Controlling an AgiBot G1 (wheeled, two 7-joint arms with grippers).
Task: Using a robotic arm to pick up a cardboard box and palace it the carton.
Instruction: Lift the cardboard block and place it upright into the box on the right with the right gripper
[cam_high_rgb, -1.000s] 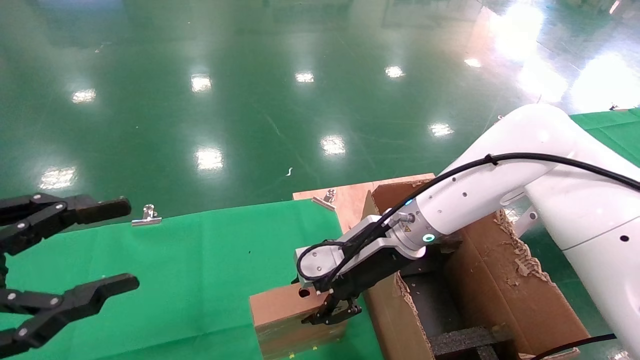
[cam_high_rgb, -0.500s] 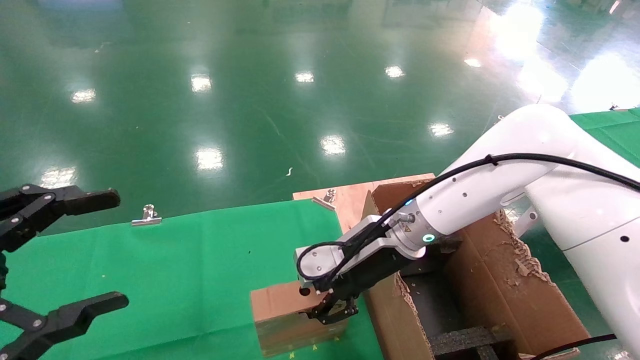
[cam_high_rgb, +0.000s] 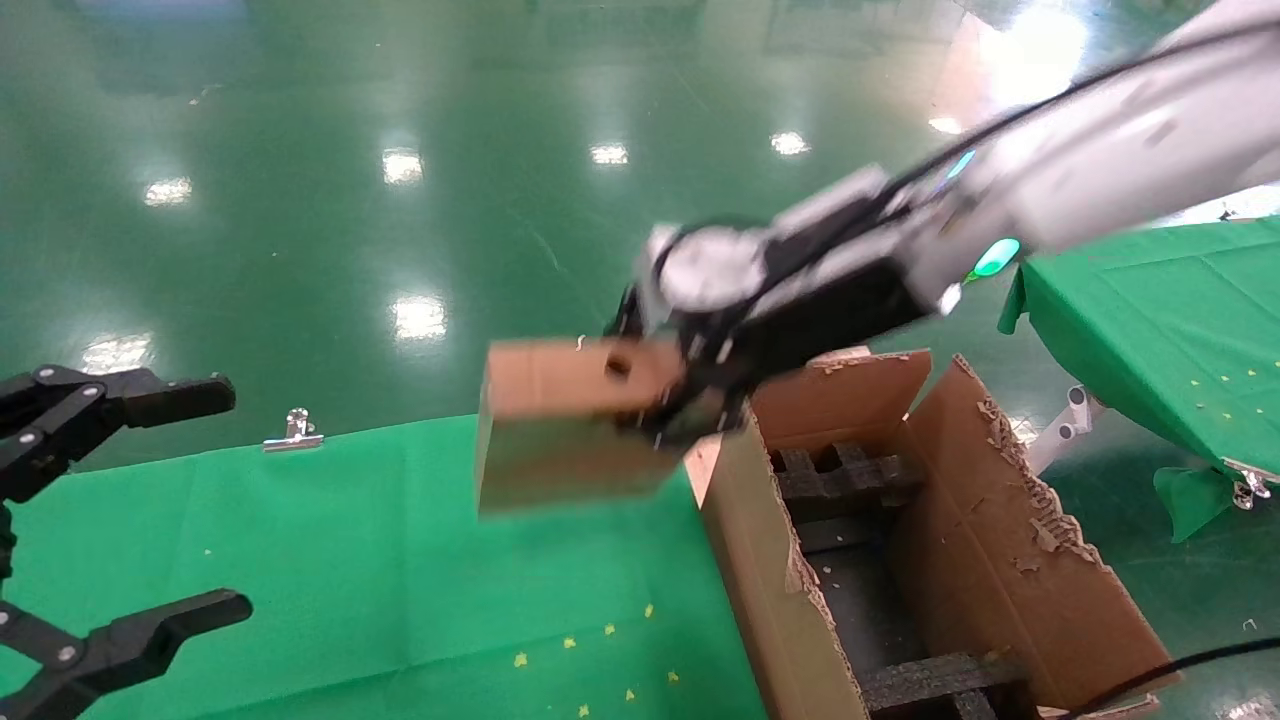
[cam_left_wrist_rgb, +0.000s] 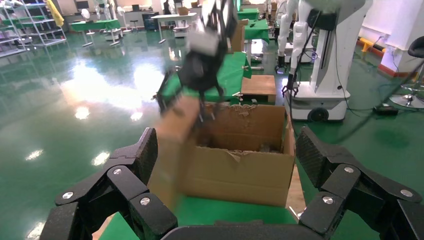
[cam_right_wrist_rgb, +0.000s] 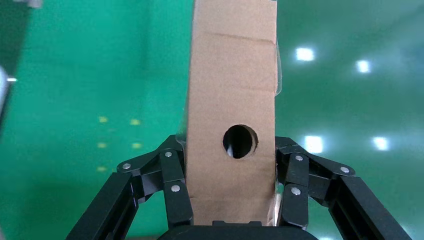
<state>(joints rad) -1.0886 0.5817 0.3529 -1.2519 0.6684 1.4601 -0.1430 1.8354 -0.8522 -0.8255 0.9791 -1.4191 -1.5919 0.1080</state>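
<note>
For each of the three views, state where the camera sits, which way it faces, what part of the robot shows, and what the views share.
Head view: on the robot's head, looking forward and down at the green-clothed table and carton; left gripper hangs open at the left edge, right gripper holds the cardboard box in the air.
Left wrist view: on the left wrist, facing across the table toward the carton; its own open fingers frame the picture.
Right wrist view: on the right wrist, looking along its fingers clamped on the cardboard box.
Shared: all three show the box.

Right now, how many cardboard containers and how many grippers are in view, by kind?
Small cardboard box: 1
Large carton: 1
Grippers: 2, the left gripper and the right gripper
Total: 4
</note>
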